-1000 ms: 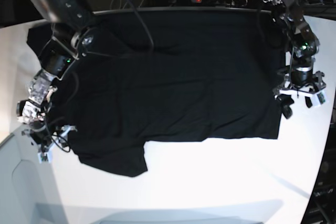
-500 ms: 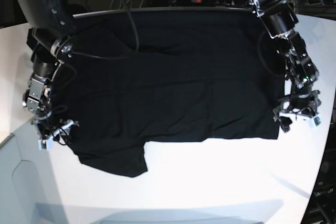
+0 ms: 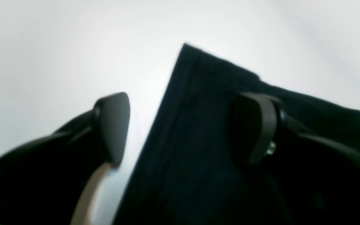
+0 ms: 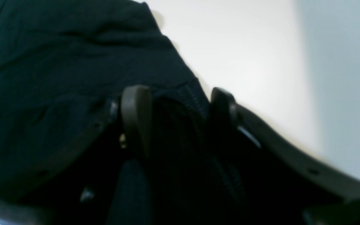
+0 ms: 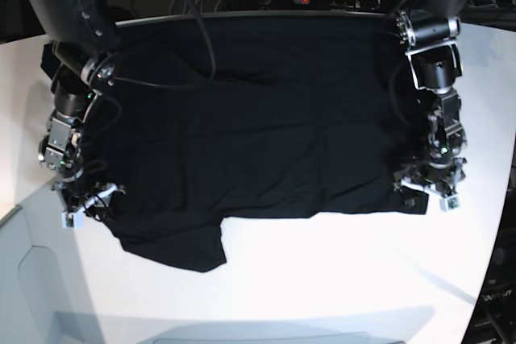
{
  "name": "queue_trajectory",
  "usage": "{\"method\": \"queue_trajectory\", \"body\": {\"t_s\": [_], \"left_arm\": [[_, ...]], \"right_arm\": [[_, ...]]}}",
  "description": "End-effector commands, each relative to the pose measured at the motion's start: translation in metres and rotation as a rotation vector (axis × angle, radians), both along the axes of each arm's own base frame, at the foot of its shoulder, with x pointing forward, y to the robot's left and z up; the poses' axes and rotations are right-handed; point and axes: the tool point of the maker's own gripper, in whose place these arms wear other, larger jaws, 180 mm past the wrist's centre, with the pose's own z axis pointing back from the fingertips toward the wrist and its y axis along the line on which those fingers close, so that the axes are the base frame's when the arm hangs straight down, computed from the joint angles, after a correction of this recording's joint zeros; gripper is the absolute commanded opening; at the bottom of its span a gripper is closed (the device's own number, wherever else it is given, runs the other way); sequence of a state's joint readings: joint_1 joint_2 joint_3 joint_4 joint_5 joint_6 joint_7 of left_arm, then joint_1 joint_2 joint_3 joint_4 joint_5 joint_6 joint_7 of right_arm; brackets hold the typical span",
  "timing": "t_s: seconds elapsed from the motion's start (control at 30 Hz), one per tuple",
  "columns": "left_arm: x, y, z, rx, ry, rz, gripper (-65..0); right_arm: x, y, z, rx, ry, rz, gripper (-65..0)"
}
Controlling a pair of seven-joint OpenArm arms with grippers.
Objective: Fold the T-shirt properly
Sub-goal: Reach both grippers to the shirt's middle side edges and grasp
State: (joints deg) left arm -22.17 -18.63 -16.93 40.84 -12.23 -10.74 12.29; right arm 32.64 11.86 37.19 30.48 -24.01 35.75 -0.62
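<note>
Your T-shirt [image 5: 266,134] is matt black cloth, soft, lightly creased, with a stitched double hem showing at its corner in the left wrist view [image 3: 192,125] and a ribbed, stitched edge in the right wrist view [image 4: 195,103]. Your table [image 5: 339,279] reads as smooth white, faintly satin, with soft sheen. Left tool [image 3: 183,125] fingers [image 3: 114,125] look like smooth matt black plastic. Right tool [image 4: 180,122] fingers [image 4: 136,115] look alike, dull dark plastic.

Bright overhead light, blurred wrist views, base view bowed at edges.
</note>
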Motion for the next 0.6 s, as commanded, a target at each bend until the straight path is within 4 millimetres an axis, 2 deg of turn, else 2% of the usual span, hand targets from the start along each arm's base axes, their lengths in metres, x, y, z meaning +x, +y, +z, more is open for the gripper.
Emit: {"method": "queue_trajectory", "body": {"t_s": [0.0,0.13,0.23,0.3,0.43,0.57], "left_arm": [[0.009,0.006,0.011,0.016,-0.015,-0.011,-15.0],[0.008,-0.004,0.000,0.041,-0.005,-0.051,-15.5],[0.006,-0.003,-0.004,0.040,0.001,-0.048,-17.6],[0.005,-0.003,-0.007,0.038,0.007,-0.046,-24.0],[0.009,-0.002,-0.002,0.036,-0.004,-0.041,-41.0],[0.009,-0.002,-0.002,0.031,-0.006,-0.039,-46.8]], "right_arm": [[-0.001,-0.006,-0.003,-0.033,0.045,-0.001,-37.3],[-0.002,-0.006,-0.004,-0.034,0.049,-0.001,-37.5],[-0.003,-0.006,-0.005,-0.033,0.051,0.000,-38.5],[-0.005,-0.002,-0.011,-0.021,0.067,0.004,-42.0],[-0.010,0.002,-0.019,-0.005,0.087,0.010,-50.8],[-0.010,0.004,-0.020,-0.003,0.092,0.013,-60.4]]}}
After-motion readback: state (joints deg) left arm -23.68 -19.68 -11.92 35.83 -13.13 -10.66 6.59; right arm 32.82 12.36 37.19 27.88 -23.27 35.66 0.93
